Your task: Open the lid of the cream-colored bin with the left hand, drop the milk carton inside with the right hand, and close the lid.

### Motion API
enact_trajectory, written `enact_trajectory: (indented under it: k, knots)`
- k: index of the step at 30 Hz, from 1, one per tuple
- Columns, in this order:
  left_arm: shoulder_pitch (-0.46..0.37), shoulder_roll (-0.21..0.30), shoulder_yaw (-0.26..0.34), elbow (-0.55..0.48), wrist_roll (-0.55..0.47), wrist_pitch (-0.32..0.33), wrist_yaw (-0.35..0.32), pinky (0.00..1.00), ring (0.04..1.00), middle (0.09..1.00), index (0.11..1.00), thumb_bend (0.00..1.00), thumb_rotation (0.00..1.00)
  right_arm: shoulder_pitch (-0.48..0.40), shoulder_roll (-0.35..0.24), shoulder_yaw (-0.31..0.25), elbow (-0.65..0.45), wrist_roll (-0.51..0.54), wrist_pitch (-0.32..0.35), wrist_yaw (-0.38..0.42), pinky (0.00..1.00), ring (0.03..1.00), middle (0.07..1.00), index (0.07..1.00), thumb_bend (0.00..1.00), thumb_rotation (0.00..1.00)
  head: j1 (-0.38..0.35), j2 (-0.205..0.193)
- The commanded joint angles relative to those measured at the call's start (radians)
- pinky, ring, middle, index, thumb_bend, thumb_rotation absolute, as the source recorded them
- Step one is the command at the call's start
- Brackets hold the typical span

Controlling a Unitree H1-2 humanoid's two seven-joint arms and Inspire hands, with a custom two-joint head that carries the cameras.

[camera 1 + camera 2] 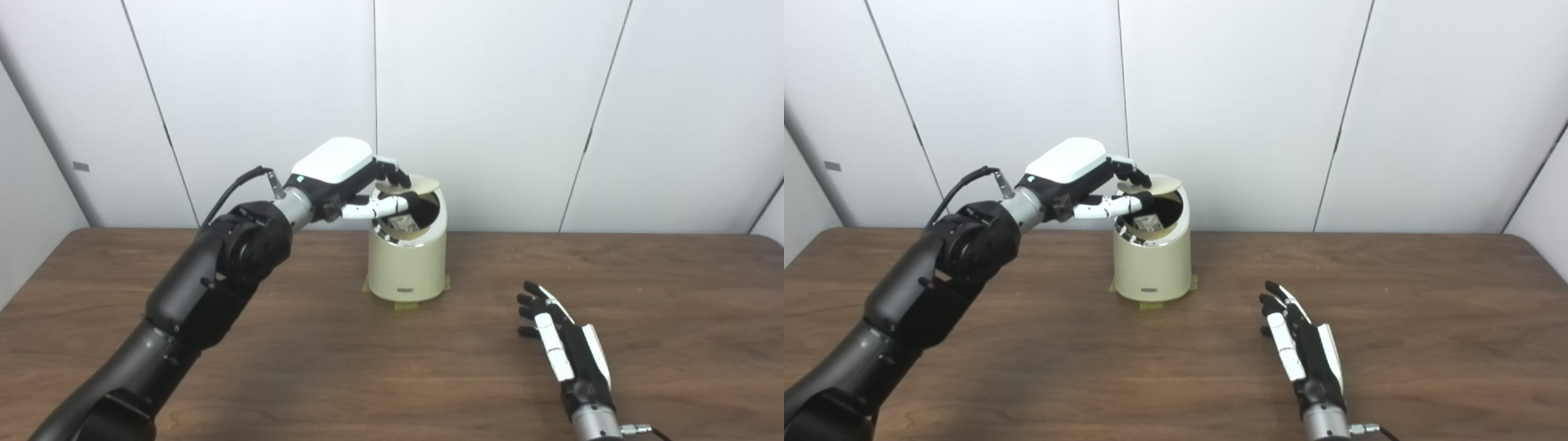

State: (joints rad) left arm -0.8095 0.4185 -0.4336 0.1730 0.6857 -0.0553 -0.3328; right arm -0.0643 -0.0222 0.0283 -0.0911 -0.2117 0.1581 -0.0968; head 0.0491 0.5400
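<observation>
The round cream lid (409,184) is pinched up by the left robot hand (358,184), right over the tall cream-coloured plastic bin (407,260) with the milk carton (401,222) inside; the right robot hand (560,334) hovers, fingers spread and empty, well apart above the brown wooden surface (674,318).

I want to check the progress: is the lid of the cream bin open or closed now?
Open. The lid is tilted up at the back, held by the left hand, and the bin's dark inside shows.

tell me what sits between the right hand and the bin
Nothing: only bare wooden table separates the open right hand from the cream-colored bin, clearest in the left eye view.
</observation>
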Motion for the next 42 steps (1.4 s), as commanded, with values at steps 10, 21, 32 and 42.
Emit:
enact_trajectory:
  k: [10, 21, 32, 42]
  knots:
    - [0.026, 0.005, -0.035, -0.110, 0.106, -0.001, -0.106, 0.87, 0.820, 0.786, 0.765, 0.56, 1.00, -0.008, -0.003, 0.006, -0.026, -0.017, 0.048, 0.009, 0.78, 0.822, 0.820, 0.872, 0.49, 1.00, -0.003, 0.016]
    - [0.052, -0.013, -0.086, -0.143, 0.243, 0.005, -0.149, 0.99, 0.885, 0.829, 0.824, 0.53, 1.00, 0.002, 0.003, 0.014, -0.039, -0.021, 0.058, 0.006, 0.74, 0.821, 0.819, 0.885, 0.49, 1.00, -0.015, 0.028]
    - [0.063, -0.020, -0.124, -0.158, 0.341, 0.010, -0.220, 1.00, 0.918, 0.848, 0.877, 0.57, 1.00, 0.007, 0.020, 0.001, -0.049, 0.006, 0.060, 0.003, 0.70, 0.804, 0.814, 0.885, 0.48, 1.00, -0.027, 0.041]
    - [0.072, -0.057, 0.014, -0.217, 0.239, 0.011, -0.110, 1.00, 0.913, 0.876, 0.921, 0.50, 1.00, 0.011, 0.027, -0.019, -0.063, 0.043, 0.052, 0.000, 0.69, 0.797, 0.813, 0.881, 0.45, 1.00, -0.038, 0.047]
